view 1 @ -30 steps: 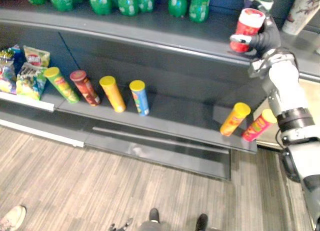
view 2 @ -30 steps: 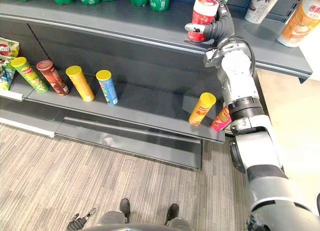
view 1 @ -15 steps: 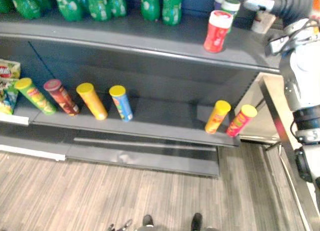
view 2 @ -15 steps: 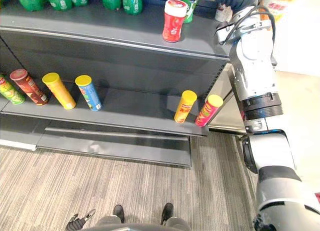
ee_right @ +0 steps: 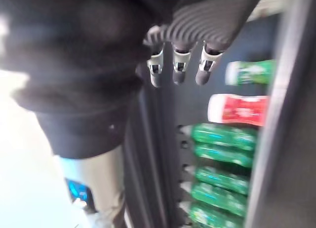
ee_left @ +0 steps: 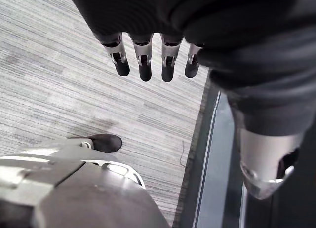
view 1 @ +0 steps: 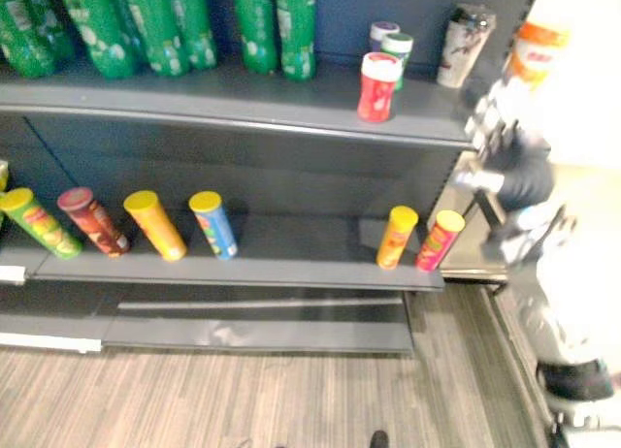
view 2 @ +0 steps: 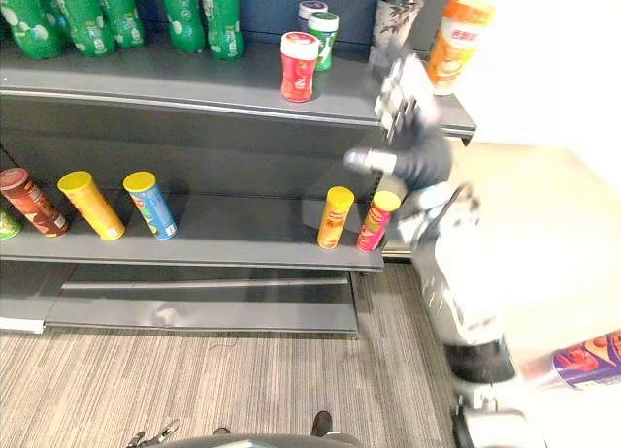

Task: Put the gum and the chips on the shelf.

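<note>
Right hand (view 2: pixel 412 147): drawn back from the upper shelf (view 2: pixel 146 80), fingers straight, empty.
Gum jar (view 2: pixel 299 67): let go, upright on that shelf near a green jar (view 2: pixel 323 39); placed.
Left hand (ee_left: pixel 143 65): fingers relaxed, empty, above the floor (ee_left: pixel 59 65).
Chips: outstanding, I judge; possibly the blurred purple can (view 2: pixel 587 361) on the robot's right.
</note>
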